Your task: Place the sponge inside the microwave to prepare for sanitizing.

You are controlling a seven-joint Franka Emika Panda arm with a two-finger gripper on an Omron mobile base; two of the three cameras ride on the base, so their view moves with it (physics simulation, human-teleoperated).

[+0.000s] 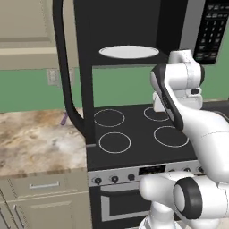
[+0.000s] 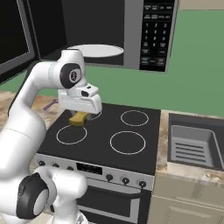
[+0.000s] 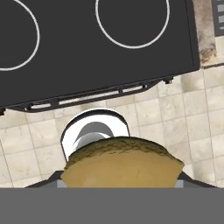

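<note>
The sponge [image 2: 79, 119], an olive-yellow block, hangs just below my hand, over the floor in front of the stove. My gripper [image 2: 80, 115] is shut on it. In the hand view the sponge [image 3: 122, 164] fills the bottom centre and hides the fingertips, with the stovetop and the floor tiles behind it. The microwave [image 2: 151, 33] is mounted above the stove with its door [image 1: 66, 76] swung open to the left. Its round white turntable [image 1: 129, 51] [image 2: 96, 50] is bare and sits higher than the sponge.
A black cooktop [image 1: 134, 129] with four ringed burners lies ahead of the hand. A marbled counter [image 1: 36, 143] with a small purple object [image 1: 65, 118] is to the left, and a sink [image 2: 192, 144] is to the right. The open door's handle reaches down to the stove's left edge.
</note>
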